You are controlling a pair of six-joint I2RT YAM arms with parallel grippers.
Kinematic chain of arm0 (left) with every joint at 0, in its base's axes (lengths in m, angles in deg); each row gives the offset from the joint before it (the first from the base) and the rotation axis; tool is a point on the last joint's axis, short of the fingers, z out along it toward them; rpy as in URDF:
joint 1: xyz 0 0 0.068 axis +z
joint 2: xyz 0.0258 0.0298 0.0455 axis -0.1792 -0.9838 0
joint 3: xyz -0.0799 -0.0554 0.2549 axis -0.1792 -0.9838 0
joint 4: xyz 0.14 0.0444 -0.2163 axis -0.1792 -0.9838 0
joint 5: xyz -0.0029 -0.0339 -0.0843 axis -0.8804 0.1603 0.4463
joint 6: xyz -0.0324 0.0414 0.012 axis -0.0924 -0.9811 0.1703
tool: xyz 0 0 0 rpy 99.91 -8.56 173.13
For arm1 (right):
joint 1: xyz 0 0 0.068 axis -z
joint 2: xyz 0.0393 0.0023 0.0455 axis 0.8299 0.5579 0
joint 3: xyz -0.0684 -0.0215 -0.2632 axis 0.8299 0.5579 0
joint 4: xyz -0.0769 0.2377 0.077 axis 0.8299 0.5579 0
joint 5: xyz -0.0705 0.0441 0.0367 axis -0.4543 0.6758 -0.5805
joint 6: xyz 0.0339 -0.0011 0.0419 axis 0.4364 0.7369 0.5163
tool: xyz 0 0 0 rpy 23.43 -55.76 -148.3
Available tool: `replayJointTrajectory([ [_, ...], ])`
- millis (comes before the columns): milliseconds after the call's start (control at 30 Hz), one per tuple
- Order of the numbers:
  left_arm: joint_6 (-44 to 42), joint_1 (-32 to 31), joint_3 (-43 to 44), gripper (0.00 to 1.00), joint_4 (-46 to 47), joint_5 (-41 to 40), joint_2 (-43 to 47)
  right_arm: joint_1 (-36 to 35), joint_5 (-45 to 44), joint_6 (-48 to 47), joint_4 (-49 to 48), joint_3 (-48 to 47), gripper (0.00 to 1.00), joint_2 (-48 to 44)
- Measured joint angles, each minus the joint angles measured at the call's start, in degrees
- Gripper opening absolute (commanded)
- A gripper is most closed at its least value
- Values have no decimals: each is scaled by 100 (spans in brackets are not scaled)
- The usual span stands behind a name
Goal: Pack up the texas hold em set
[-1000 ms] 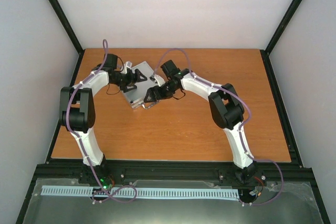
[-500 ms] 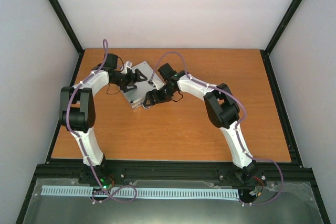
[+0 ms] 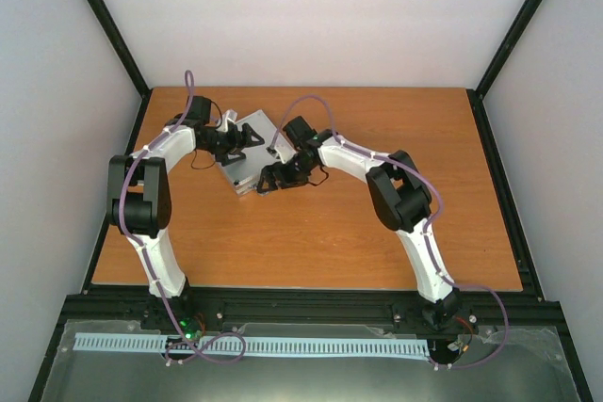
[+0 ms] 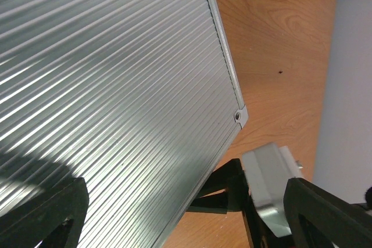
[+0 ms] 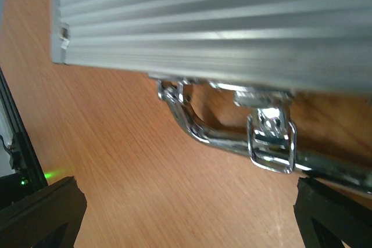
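Observation:
The texas hold em set shows only as its silver ribbed case, lying shut on the table at the back left; whatever is inside is hidden. My left gripper hovers over the lid, open, its black fingers spread wide either side of the lid's corner. My right gripper sits at the case's near edge, open and empty. In the right wrist view the chrome handle and a chrome latch lie just ahead of the right gripper, above bare wood.
The wooden table stretches out to the right and towards the near edge. Black frame posts and white walls close in the back and sides. Part of the right arm shows beside the case corner in the left wrist view.
The right arm has lowered its gripper slightly and edged it towards the table's near side. The left arm and the case have not moved.

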Motion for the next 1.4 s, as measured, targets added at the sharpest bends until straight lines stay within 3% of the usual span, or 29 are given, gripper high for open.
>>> replayJointTrajectory([
  [867,-4,0,4,95,-13,-11,-2,153,772,2304,-2750,1731,100,-424],
  [1400,-13,0,2,95,35,-44,-2,240,741,2942,-3335,1950,100,-463],
])
